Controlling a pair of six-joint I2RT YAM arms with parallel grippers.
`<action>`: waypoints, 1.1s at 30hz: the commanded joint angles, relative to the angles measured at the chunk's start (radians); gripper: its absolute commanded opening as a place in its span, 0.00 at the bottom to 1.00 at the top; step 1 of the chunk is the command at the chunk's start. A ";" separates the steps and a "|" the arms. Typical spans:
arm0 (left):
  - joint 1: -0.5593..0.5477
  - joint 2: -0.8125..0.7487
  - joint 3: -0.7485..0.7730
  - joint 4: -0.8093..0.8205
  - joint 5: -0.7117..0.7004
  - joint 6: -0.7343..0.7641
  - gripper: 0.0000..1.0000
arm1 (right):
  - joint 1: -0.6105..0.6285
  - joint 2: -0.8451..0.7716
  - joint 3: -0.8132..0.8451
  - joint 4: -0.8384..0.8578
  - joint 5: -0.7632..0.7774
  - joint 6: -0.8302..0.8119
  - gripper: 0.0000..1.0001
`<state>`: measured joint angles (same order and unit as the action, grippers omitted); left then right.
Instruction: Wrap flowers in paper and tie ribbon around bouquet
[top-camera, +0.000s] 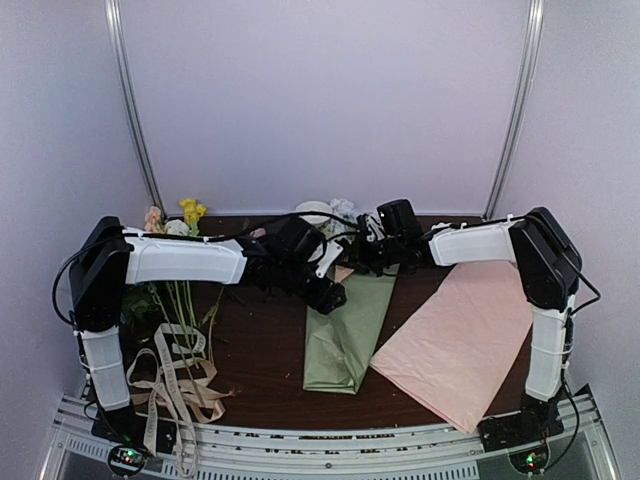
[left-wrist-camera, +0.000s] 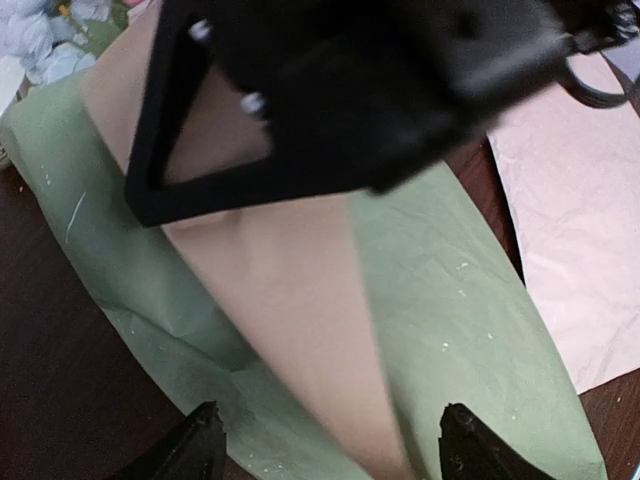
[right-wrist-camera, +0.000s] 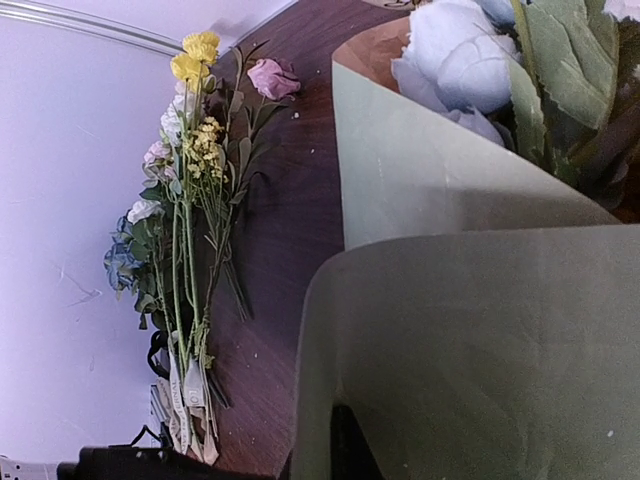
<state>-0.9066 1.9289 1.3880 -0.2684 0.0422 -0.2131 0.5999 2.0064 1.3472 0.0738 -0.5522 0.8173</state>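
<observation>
Left wrist view caught my left claw spread wide and empty above the half-rolled olive-green, peach-lined paper sheet, lying on the dark table around pale blue flowers, my right claw clamped closed at its flap; a slip there, I judged, could let it unroll.

Flowers left of bouquet

Bouquet at frame centre: olive-green cone, narrow end toward lower edge, pale blooms at upper end. Pink sheet lower right, just beside cone. Loose flowers at left, heads upward. Ribbons tangled lower left. Left arm and right arm reach inward, meeting over cone's upper end. Dark table.
</observation>
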 joint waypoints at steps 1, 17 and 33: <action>-0.054 0.033 0.074 -0.097 -0.182 0.098 0.77 | 0.008 -0.040 -0.002 -0.010 0.032 0.002 0.00; 0.048 0.047 -0.065 0.081 0.007 -0.084 0.00 | 0.008 -0.068 -0.007 -0.043 -0.013 -0.071 0.17; 0.217 0.090 -0.353 0.541 0.326 -0.391 0.00 | 0.228 -0.212 -0.149 -0.213 0.025 -0.423 0.38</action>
<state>-0.7002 2.0029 1.0641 0.1783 0.3218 -0.5499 0.7433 1.7405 1.1912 -0.0544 -0.5259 0.5140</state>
